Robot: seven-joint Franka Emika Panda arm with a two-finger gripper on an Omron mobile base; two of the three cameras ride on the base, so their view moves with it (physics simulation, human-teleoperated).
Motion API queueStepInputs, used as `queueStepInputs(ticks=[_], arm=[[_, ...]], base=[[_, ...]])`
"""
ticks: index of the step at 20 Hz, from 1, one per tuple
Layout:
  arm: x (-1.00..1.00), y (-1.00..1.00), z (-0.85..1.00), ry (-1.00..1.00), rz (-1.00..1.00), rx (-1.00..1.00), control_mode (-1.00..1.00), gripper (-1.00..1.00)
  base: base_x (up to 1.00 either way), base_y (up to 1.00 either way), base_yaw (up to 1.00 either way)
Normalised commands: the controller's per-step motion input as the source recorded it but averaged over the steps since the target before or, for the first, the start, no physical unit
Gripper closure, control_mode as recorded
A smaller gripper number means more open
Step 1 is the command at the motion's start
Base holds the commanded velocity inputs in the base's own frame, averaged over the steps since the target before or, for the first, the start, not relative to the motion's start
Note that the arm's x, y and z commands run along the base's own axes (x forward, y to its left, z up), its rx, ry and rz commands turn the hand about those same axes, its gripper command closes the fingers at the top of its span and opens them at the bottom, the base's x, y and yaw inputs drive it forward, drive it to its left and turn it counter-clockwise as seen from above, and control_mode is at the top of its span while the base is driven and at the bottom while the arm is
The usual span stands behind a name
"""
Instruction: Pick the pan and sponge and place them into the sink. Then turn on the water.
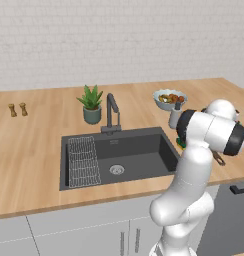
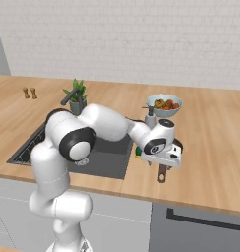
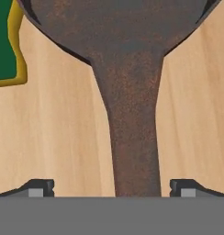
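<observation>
Fingers [image 3: 40, 187] stand apart astride the pan [image 3: 132, 92] handle; sponge [image 3: 6, 41] at ten o'clock on the table [image 3: 54, 137].

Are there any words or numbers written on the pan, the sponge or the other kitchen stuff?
None: no words, numbers, brands or signs can be read in these pictures.
The pan and sponge are plain up close.
The bowl, plant pot and sink show no labels.
</observation>
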Motion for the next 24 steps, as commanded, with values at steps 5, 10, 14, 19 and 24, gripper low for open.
queueStepInputs(ticks=[5, 10, 14, 19, 24], arm=[[0.26, -0.03, -0.24, 0.00, 0.00, 0.00, -1.00, -1.00], [0.25, -0.07, -0.19, 0.00, 0.00, 0.00, -1.00, -1.00], [0.17, -0.01, -0.25, 0.00, 0.00, 0.00, -1.00, -1.00], [0.09, 0.00, -0.36, 0.01, 0.00, 0.00, -1.00, -1.00], [0.11, 0.01, -0.44, 0.06, 0.00, -0.01, -1.00, 1.00]], base=[[0.00, 0.00, 0.00], [0.00, 0.00, 0.00], [0.00, 0.00, 0.00], [0.00, 0.00, 0.00], [0.00, 0.00, 0.00]])
